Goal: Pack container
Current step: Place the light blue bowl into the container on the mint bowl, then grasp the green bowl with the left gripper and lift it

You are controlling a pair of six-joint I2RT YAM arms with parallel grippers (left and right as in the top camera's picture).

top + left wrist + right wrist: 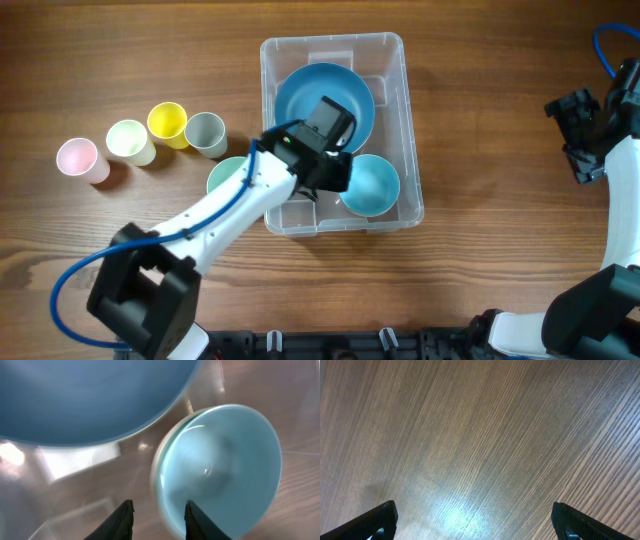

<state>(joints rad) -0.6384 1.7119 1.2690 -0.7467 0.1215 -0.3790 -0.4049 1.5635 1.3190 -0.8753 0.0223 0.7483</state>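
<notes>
While the container sits central on the counter holding a large blue bowl and a small pale-blue bowl, the left hand hovers inside it, fingers narrowly parted astride the small bowl's rim. Its arm hides part of a mint bowl left of the container, beside four cups. Far right, the right hand gapes wide over wood-grain counter.

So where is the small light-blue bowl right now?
Overhead, the small light-blue bowl is inside the clear container, in its lower-right corner in the picture. It sits just below the large blue bowl, with the left pincer at its rim.
</notes>
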